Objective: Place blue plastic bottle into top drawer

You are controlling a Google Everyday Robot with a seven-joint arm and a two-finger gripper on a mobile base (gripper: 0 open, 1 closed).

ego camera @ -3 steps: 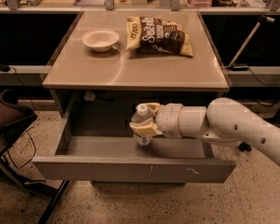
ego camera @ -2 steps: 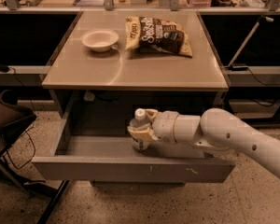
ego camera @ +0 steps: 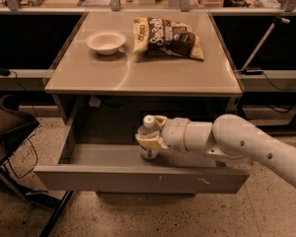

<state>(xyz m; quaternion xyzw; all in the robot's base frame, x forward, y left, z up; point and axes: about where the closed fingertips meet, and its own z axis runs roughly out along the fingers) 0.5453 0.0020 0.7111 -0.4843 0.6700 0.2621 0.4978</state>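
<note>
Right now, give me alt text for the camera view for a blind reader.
The gripper, jaws opening around the upright blue plastic bottle, is releasing it inside the open top drawer. On the table above sit a white bowl and a chip bag.

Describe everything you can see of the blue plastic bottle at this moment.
The blue plastic bottle is clear, faintly bluish plastic with a white screw cap. It stands upright inside the open top drawer, near the middle. Its base is at or just above the drawer floor; I cannot tell which. The hand reaches in from the right and is opening around the bottle's upper body, hiding its middle section.
</note>
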